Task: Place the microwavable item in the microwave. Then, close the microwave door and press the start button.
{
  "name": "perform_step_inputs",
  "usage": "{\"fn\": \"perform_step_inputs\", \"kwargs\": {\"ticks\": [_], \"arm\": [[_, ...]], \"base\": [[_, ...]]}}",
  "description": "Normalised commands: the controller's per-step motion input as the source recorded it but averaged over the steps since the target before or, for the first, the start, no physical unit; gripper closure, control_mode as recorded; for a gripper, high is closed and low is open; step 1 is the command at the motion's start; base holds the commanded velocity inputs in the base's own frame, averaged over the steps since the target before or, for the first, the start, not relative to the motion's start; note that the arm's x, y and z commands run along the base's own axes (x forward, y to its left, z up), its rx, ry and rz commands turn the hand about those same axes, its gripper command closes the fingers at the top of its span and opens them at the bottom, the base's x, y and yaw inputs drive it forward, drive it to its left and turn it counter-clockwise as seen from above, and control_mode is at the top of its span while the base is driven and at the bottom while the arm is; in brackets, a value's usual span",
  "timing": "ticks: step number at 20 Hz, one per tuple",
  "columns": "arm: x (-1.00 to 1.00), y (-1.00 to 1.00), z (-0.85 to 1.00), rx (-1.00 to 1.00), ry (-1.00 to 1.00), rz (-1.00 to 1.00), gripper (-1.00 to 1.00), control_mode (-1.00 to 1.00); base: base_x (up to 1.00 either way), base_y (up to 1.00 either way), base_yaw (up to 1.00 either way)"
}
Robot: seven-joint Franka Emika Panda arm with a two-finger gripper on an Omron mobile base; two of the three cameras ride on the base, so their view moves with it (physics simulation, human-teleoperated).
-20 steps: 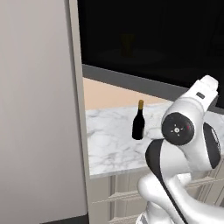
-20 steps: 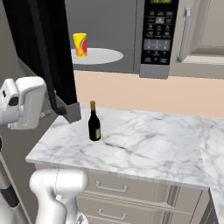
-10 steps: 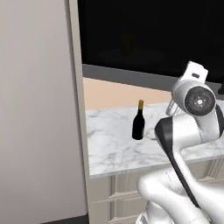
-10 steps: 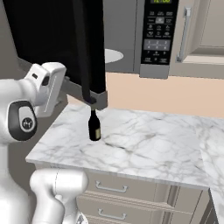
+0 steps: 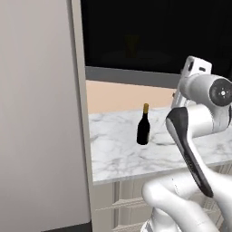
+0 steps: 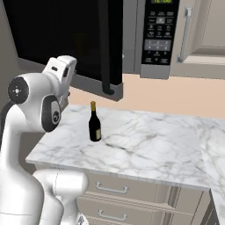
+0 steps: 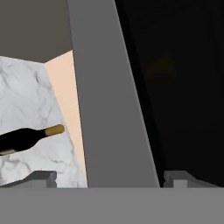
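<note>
The yellow cup [image 5: 132, 44] shows dimly through the microwave door [image 6: 61, 39], inside the microwave [image 6: 160, 37], whose panel writing is unreadable. The door's grey edge sits between the spread fingertips of the gripper [image 7: 105, 178]. A wine bottle [image 6: 94, 122] stands on the marble counter [image 6: 145, 149].

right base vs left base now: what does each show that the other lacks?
Right base view alone: the microwave's button panel, the door's long black bar handle, an upper cabinet with a handle, and drawers under the counter. Left base view alone: a tall grey panel at the left, and the yellow cup dimly through the microwave door glass. Both: the wine bottle upright on the marble counter, the door, the arm.
</note>
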Motion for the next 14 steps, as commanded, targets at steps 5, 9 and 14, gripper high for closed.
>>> {"fn": "perform_step_inputs", "kwargs": {"ticks": [5,9,14], "arm": [[0.63,0.0,0.0,0.0,0.06,0.15,-1.0,-1.0],[0.59,0.0,0.0,0.0,0.03,0.14,-1.0,-1.0],[0.44,0.0,0.0,0.0,0.01,0.08,-1.0,-1.0]], "base": [[0.0,0.0,0.0],[0.0,0.0,0.0],[0.0,0.0,0.0]]}}
